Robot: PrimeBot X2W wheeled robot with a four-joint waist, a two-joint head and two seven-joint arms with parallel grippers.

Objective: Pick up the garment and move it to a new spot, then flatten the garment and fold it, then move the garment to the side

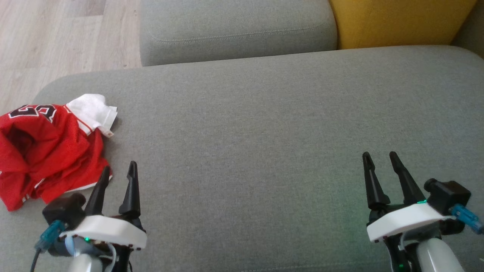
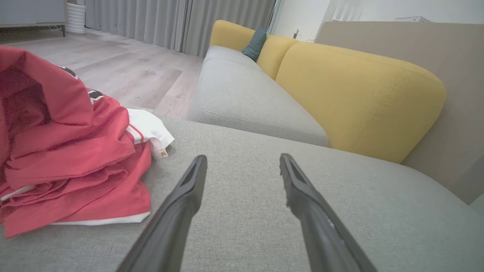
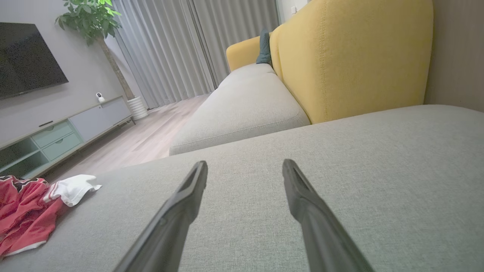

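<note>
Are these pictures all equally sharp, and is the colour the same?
Head view: soft, grainy, with a faint green glow on the cushion beside the right gripper. Left wrist view: shirt looks paler, pinker; sofa edges bow. Right wrist view: even light.

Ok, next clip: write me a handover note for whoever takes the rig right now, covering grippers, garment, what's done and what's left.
Left gripper: open, empty, just right of the red garment; contact unclear.
Right gripper: open, empty, over the bare grey sofa seat, well away from the garment.
Garment: a bunched heap at the seat's left end, with its white part on the far side.
Done: nothing evident; the garment is neither flat nor neatly folded.
Left: pick it up, move it, flatten it, fold it, set it aside.
</note>
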